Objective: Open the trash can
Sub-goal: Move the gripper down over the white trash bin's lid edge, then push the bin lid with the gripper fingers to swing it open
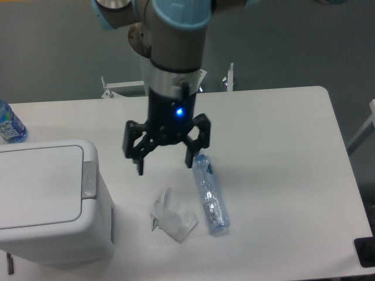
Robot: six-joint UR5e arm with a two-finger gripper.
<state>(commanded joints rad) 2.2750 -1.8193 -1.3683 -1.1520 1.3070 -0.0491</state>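
The one black claw hangs from the robot arm over the middle of the white table. Its two fingers are spread wide apart, and they pinch nothing. A small blue light glows on the claw's body, just above the fingers.

Just beside the right finger tip lies one clear plastic bottle. It is empty and lies flat on its side, with one end near the claw and the other end toward the front of the table. The finger does not touch it.

Just left of that bottle sits one crumpled white wrapper. It is below the gap between the two fingers.

Farther to the left stands the one trash can. It is big and white, with round corners, and it sits at the front left of the table. Its flat lid is down. One small grey latch shows on the lid edge that faces the claw. The claw is apart from the can.

At the far left edge of the table, behind the can, one more bottle with a blue label peeks in. So there are two bottles in all.
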